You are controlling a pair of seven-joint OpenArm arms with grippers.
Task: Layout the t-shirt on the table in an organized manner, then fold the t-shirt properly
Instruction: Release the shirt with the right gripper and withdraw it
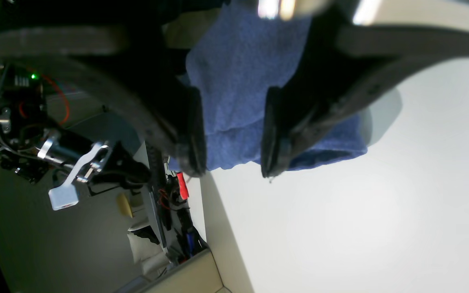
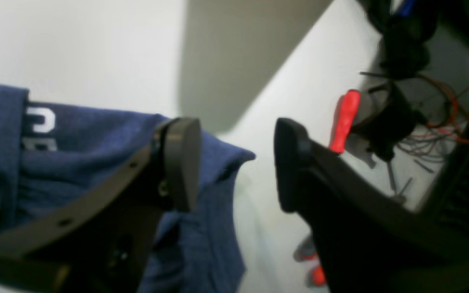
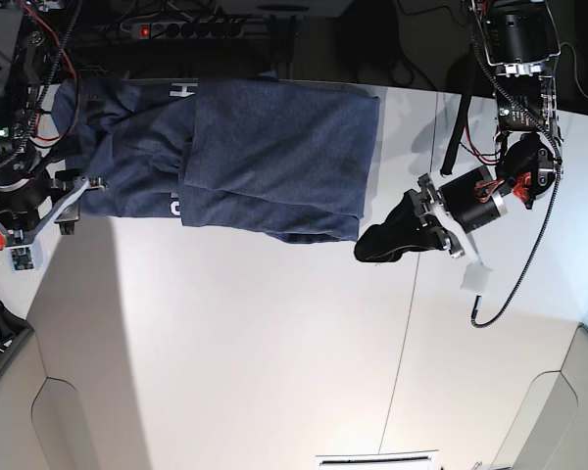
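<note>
The dark navy t-shirt (image 3: 265, 157) lies bunched and partly folded over at the far edge of the white table (image 3: 274, 372), with bits of white lettering (image 3: 181, 90) showing. My left gripper (image 3: 365, 251) is at the shirt's near right corner. In the left wrist view the gripper (image 1: 232, 162) is open and straddles the shirt's edge (image 1: 238, 81). My right gripper (image 3: 78, 191) is at the shirt's left end. In the right wrist view it (image 2: 234, 171) is open, one finger (image 2: 181, 162) over the blue cloth (image 2: 96, 138), with white letters (image 2: 39, 126) to the left.
A red-handled tool (image 2: 342, 122) and loose cables (image 2: 434, 134) lie by the table's left edge. A power strip (image 3: 176, 27) sits behind the table. A thin dark seam (image 3: 407, 323) runs across the tabletop. Off-table clutter (image 1: 169, 203) shows past the edge.
</note>
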